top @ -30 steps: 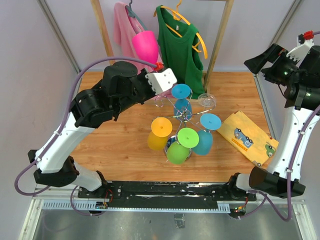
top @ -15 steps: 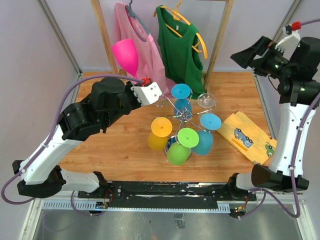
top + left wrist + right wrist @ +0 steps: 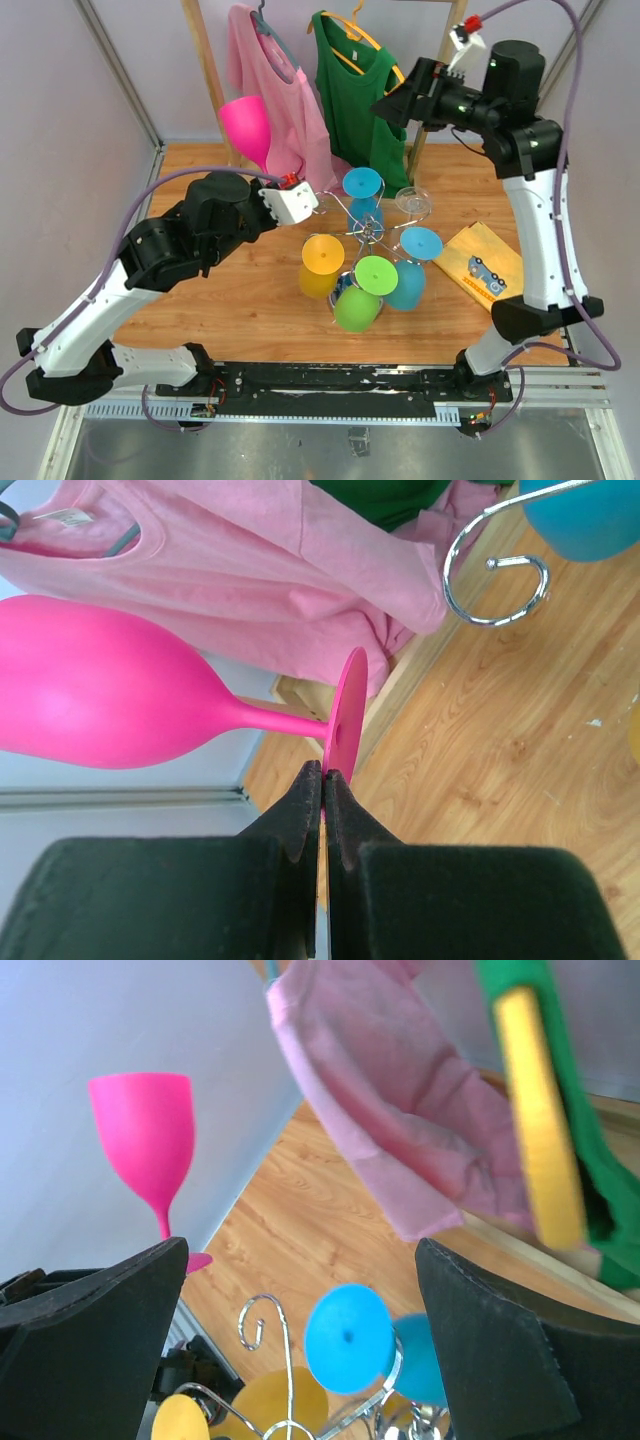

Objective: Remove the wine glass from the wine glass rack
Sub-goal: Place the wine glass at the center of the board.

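Observation:
My left gripper is shut on the round foot of a pink wine glass and holds it upright, off the rack, to the rack's left. In the left wrist view the gripper pinches the foot's edge, and the pink glass points left. The chrome wine glass rack stands mid-table with blue, yellow, green, teal and clear glasses hanging on it. My right gripper is open and empty, high above the rack's far side. The right wrist view shows the pink glass and a blue glass foot between the open fingers.
A wooden clothes rail at the back holds a pink shirt and a green top on hangers. A yellow printed cloth lies at the table's right. A free curled rack arm is to the right of the pink glass.
My left gripper has carried the pink glass down and left, away from the rack, turning it upright. My right arm has swung in from the far right to above the rack's back.

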Robot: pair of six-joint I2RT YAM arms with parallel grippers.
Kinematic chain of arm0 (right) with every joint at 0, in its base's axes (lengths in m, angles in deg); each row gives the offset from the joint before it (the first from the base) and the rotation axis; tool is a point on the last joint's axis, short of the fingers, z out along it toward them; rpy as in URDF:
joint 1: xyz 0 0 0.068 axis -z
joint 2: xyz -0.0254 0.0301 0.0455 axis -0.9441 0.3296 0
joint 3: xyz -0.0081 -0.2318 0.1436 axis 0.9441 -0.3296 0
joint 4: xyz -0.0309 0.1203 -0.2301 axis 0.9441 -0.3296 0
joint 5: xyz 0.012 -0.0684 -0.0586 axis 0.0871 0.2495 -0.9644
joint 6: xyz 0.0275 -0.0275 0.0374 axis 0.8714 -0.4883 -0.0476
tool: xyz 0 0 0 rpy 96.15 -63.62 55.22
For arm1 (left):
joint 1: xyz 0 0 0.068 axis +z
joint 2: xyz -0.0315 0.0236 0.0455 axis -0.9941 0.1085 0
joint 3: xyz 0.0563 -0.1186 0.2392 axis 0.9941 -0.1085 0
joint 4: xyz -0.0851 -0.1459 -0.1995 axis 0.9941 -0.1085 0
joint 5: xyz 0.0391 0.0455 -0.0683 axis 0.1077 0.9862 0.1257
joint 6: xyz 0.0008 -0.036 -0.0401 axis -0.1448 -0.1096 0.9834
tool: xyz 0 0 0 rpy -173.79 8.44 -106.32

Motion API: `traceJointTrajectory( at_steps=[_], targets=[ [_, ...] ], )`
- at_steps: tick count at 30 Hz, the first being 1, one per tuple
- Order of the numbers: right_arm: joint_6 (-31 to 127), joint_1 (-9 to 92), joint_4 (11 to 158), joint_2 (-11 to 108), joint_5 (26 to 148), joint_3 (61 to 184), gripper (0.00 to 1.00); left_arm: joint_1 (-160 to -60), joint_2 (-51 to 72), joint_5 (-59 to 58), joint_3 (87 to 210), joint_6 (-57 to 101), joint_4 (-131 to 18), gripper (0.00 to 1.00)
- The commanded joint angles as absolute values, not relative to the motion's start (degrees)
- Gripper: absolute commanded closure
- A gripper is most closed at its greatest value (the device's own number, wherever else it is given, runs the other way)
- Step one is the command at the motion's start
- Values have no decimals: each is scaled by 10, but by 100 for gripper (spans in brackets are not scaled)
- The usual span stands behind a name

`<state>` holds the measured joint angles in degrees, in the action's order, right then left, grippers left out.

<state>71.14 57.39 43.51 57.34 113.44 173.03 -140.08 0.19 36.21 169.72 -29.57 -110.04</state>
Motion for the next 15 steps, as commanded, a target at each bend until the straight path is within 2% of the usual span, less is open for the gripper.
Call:
traceJointTrajectory(
  at_steps=[1,6,15],
  targets=[
    [716,508,432,621,1116,1797,2,-1385,11,343,1754,-250,-1078,100],
    [714,461,434,662,1118,1841,3,-1319,61,282,1870,-137,-1096,100],
    [703,389,460,663,1121,1823,3,-1136,63,133,1912,73,-1102,100]
  ],
)
